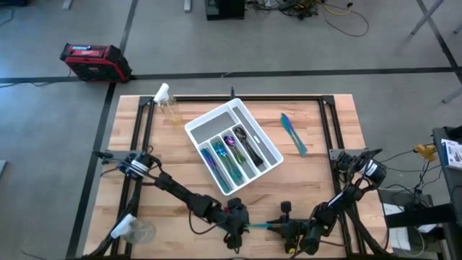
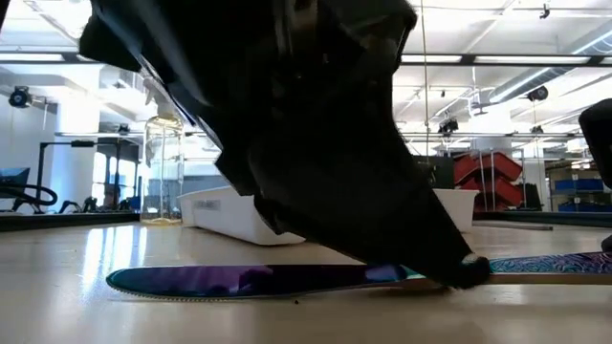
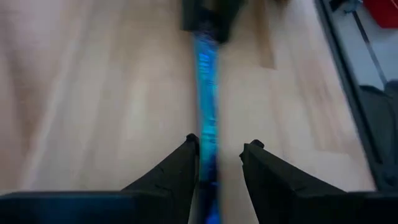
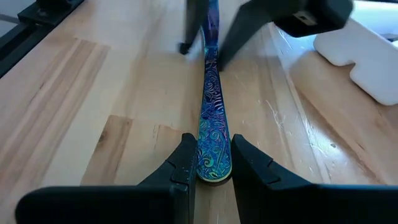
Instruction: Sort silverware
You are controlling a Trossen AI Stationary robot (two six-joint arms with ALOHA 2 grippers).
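Both arms meet over one iridescent knife at the near edge of the desk.

The desk (image 1: 339,123) carries the white tray (image 1: 268,154) at its middle, with several pieces already in its slots; a second teal knife (image 1: 294,134) lies loose toward the right edge. The held knife (image 4: 210,130) lies flat on the wood between the arms. The left gripper (image 3: 219,163) straddles the blade with its fingers apart, one finger (image 3: 180,168) touching it. The right gripper (image 4: 208,163) has its fingers set close against the patterned handle; whether they truly clamp it, I cannot tell. To do this well, I judge one gripper should close firmly before the other lets go, then lift level. No brand, label or writing can be read.
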